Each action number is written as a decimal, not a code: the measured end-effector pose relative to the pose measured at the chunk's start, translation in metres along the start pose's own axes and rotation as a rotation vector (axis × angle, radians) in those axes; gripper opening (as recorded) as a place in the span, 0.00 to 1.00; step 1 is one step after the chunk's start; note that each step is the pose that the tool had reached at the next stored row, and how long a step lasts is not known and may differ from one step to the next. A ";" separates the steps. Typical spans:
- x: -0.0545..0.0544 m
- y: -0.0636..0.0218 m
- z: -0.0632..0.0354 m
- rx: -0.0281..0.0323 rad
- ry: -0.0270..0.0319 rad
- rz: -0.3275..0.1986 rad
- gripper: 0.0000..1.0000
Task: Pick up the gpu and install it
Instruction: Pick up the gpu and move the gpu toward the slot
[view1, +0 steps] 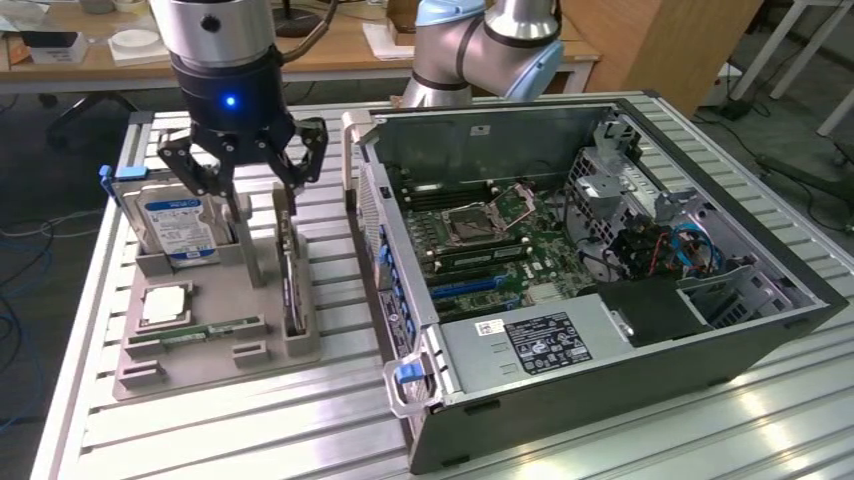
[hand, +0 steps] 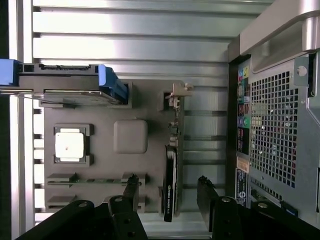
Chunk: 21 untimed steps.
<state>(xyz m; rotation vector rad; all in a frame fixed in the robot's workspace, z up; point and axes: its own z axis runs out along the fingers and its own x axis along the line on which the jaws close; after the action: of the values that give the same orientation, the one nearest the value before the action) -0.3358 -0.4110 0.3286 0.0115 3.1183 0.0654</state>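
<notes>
The gpu (view1: 288, 272) is a thin dark card with a silver end bracket. It stands on edge in a slot of the grey parts tray (view1: 254, 295), on the side nearest the computer case. My gripper (view1: 250, 180) hangs open just above the tray, over the card's far end, touching nothing. In the wrist view the gpu (hand: 171, 170) lies straight below, between my two black fingers (hand: 131, 189), and the gripper (hand: 168, 192) holds nothing. The open computer case (view1: 601, 250) lies on its side at the exterior view's right, motherboard and blue slots (view1: 467, 285) exposed.
The tray also carries a silver hard drive with a blue label (view1: 174, 225), a CPU (view1: 166, 303) and a green RAM stick (view1: 214, 330). The case's perforated rear wall (hand: 280, 125) stands close beside the tray (hand: 105, 110). Bare slatted aluminium table (view1: 267, 420) lies in front.
</notes>
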 end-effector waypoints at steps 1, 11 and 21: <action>0.000 -0.0001 0.0018 -0.0001 0.0000 0.000 0.59; -0.001 -0.0035 0.0188 -0.0004 0.0001 0.000 0.59; -0.002 -0.0115 0.0362 -0.0004 0.0001 0.000 0.59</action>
<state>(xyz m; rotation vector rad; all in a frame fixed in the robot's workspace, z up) -0.3335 -0.4209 0.2920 0.0108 3.1184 0.0660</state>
